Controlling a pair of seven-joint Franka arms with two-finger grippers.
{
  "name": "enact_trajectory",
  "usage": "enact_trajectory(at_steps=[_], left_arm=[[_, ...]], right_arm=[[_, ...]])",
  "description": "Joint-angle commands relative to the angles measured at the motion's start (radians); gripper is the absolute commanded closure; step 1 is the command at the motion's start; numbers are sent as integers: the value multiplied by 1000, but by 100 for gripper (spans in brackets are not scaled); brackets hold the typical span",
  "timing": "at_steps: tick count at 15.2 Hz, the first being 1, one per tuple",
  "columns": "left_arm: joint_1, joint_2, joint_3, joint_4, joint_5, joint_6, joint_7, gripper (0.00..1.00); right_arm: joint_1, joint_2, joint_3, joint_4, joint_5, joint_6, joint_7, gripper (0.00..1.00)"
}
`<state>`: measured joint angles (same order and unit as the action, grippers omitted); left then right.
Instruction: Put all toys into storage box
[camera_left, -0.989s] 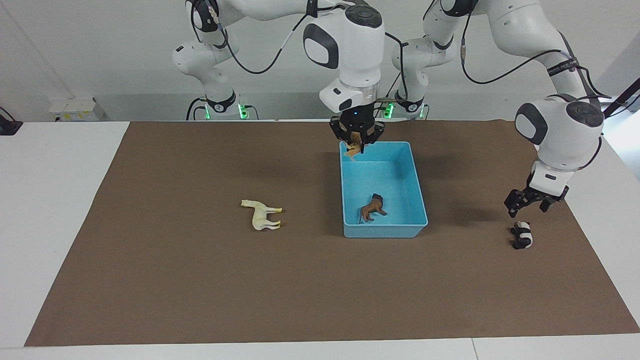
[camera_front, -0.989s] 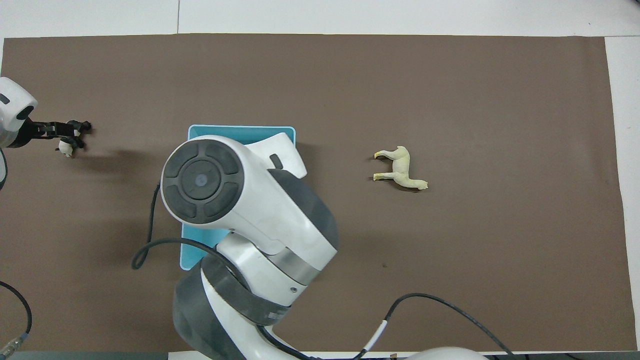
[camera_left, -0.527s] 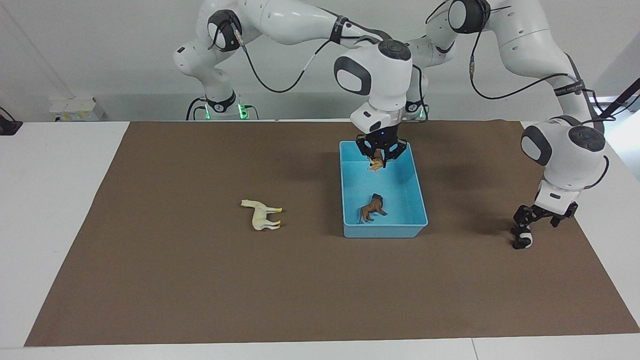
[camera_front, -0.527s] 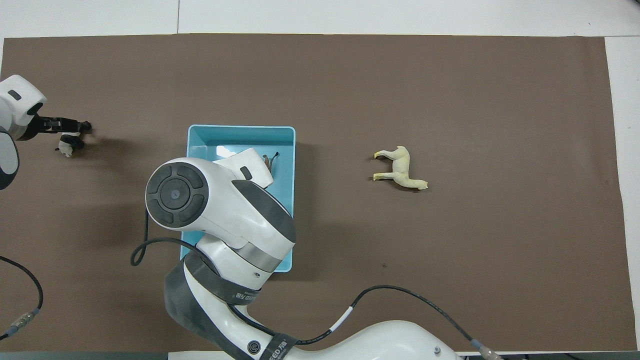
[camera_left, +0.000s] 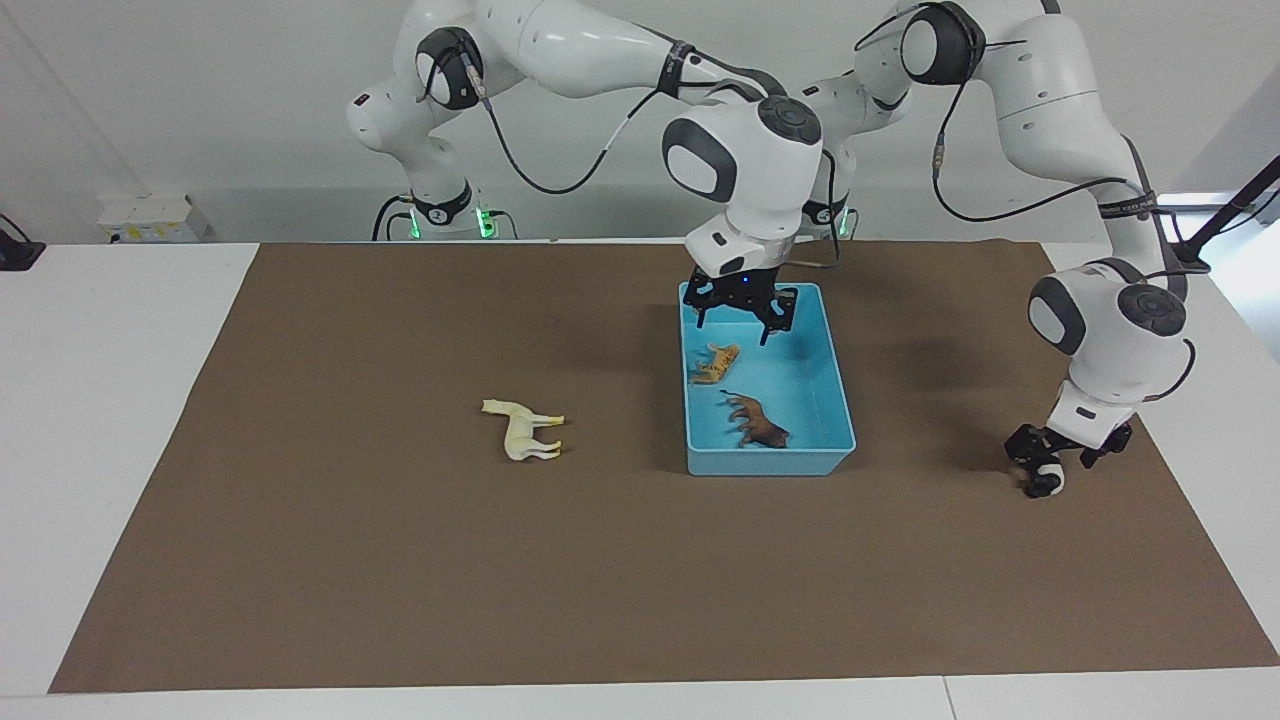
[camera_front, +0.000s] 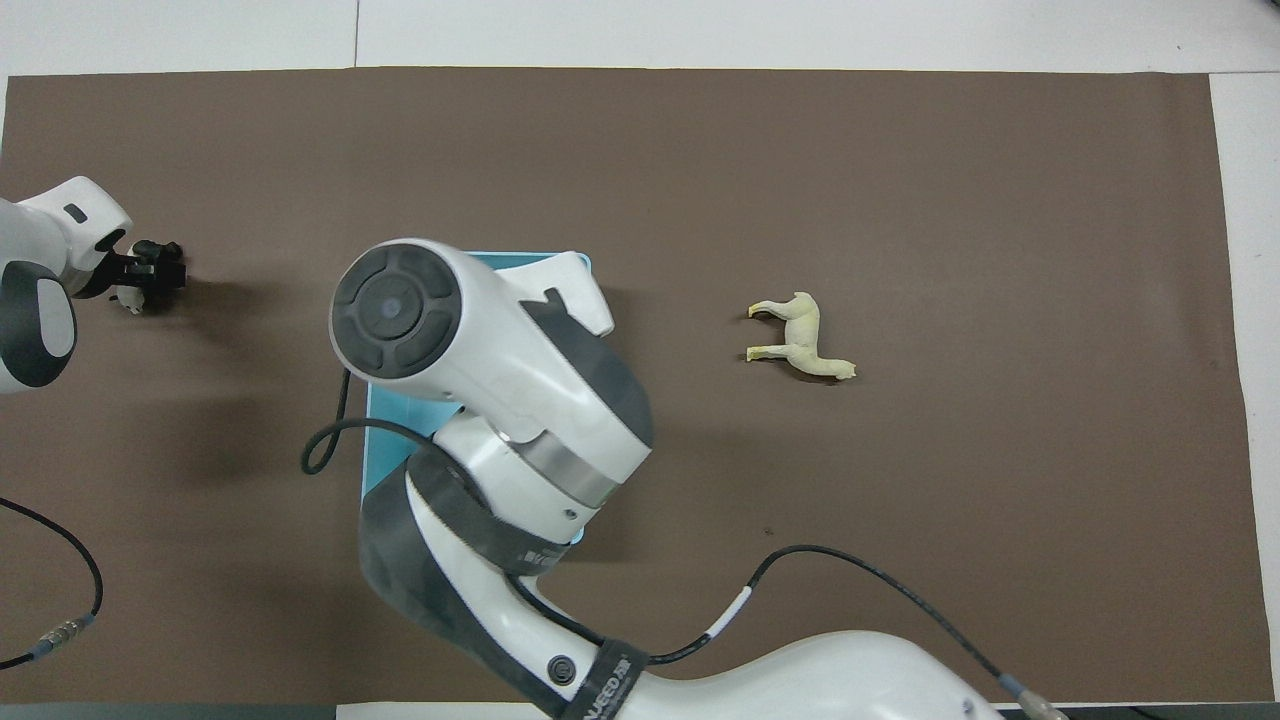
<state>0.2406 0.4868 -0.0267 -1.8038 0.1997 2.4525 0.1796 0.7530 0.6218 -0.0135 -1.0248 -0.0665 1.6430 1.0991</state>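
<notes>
The light-blue storage box (camera_left: 768, 460) stands on the brown mat near the middle. The orange tiger (camera_left: 715, 362) and the brown lion (camera_left: 757, 425) both lie on their sides inside it. My right gripper (camera_left: 740, 318) hangs open and empty just above the box's end nearest the robots. The cream-white horse (camera_left: 522, 430) lies on the mat beside the box, toward the right arm's end; it also shows in the overhead view (camera_front: 800, 340). My left gripper (camera_left: 1050, 458) is down at the black-and-white panda (camera_left: 1046, 484) near the left arm's end of the mat.
The brown mat (camera_left: 400, 560) covers most of the white table. In the overhead view my right arm hides most of the box (camera_front: 385, 455) and both toys in it. My left gripper (camera_front: 150, 272) and the panda (camera_front: 127, 297) show there at the mat's edge.
My right gripper came down over the box and opened; the tiger dropped into it and the lion tipped over. My left gripper came down onto the panda.
</notes>
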Motion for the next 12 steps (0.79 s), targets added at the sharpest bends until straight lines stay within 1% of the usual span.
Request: enact_trajectory(at_steps=[1,3,4,5,6,7,8,9,10,11,12], left_arm=[[5,13,-1,-25,17,43,9,0],[-1,13,-1,-25,7,42,3,0],[-1,13,-2,-20,-2,39,0,0],[-1,13,-1,-17,-20,33,0,11],[-1,13,-1,-14,-52,22,-3,44],[-3,13,1,-9,-98,7,-6,69],[-4,13,1,3,-136,-10,-23,100],[-6,15,1,21,-149,-30,-35,100],[-13,18,1,52,-154,-67,-49,100],[-30,24,1,104,-154,-131,-84,100],[-53,30,1,165,-152,-212,-135,100]], right_arm=[[-101,-97,9,-110,-18,-35,-183,0],[-185,-122,10,-167,-39,-14,-231,0],[-229,-129,10,-204,-38,18,-286,0],[-263,-149,10,-254,-35,55,-345,0],[-302,-181,12,-344,-30,125,-399,0],[-334,-221,12,-463,-27,227,-432,0],[-348,-265,12,-600,-26,356,-464,0],[-359,-305,12,-732,-26,482,-493,0],[-371,-332,12,-841,-26,580,-524,0],[-379,-342,12,-906,-26,637,-548,0],[-380,-344,12,-934,-26,656,-567,0]])
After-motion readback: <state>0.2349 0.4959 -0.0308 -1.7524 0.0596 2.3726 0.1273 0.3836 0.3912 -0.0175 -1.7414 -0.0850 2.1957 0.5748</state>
